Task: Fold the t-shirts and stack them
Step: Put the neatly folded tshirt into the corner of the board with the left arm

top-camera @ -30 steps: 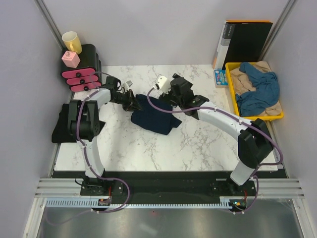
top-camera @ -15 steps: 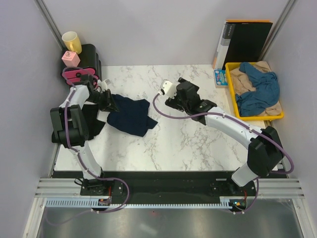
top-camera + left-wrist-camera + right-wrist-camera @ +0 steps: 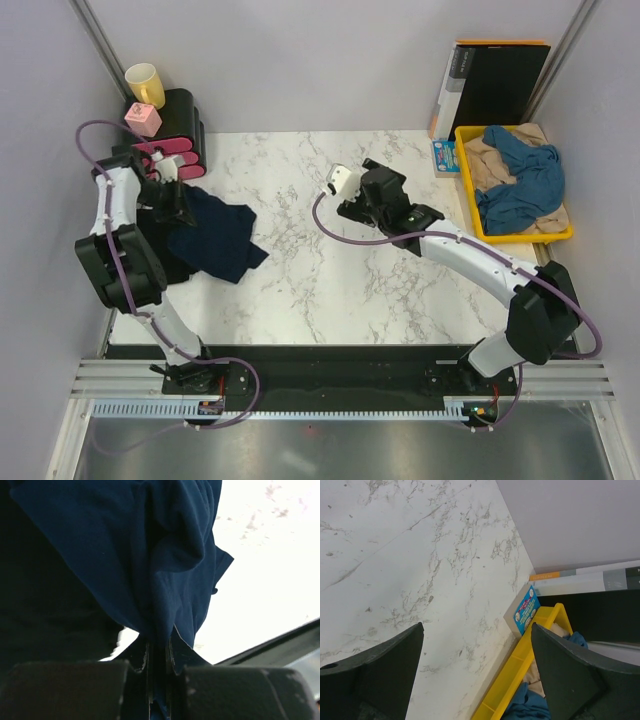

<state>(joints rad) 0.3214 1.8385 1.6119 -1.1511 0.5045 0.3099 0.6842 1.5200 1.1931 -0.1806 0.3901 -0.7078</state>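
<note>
The left pincer (image 3: 172,200) pinches a bunched edge of the navy t-shirt (image 3: 215,236) at the table's (image 3: 330,285) left side. The right pincer (image 3: 476,630) hangs spread above the table's middle.

Navy tee (image 3: 215,238) bunched far left, one end pinched; blue tee (image 3: 520,182) atop beige tee (image 3: 493,151), right.

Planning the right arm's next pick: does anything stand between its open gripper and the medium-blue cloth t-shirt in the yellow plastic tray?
Only the left wall of the yellow plastic tray; otherwise bare white marble table lies between the right gripper and the medium-blue cloth t-shirt.
</note>
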